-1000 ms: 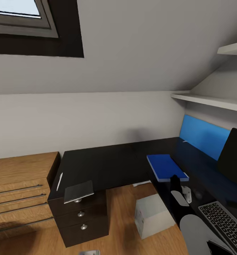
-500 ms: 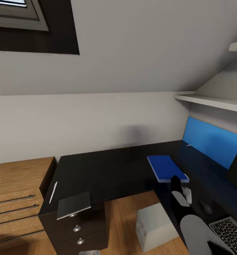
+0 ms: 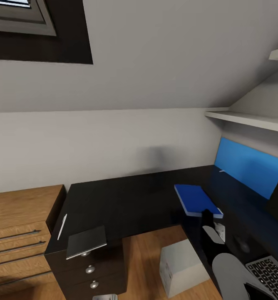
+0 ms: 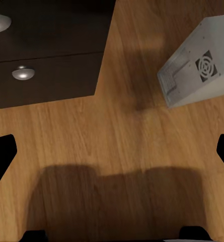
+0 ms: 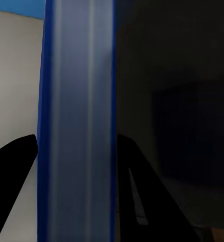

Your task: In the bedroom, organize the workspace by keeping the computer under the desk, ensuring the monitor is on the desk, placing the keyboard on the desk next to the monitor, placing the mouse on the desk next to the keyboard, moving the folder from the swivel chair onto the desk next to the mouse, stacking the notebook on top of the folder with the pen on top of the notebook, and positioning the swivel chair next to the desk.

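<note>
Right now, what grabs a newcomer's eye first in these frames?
The bright blue folder stands out against the glossy black desk, with the right gripper closed on its near edge; in the right wrist view its edge runs between the jaws. Next, the blue back panel at the right. At the far left of the black top, the grey notebook and pale pen lie side by side.

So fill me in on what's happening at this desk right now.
The robot's right gripper is shut on the blue folder, holding it at the black desk, beside the mouse and keyboard. The left gripper hangs open over the wood floor near the computer. The notebook and pen lie on the black cabinet desk, not yet stacked.
</note>
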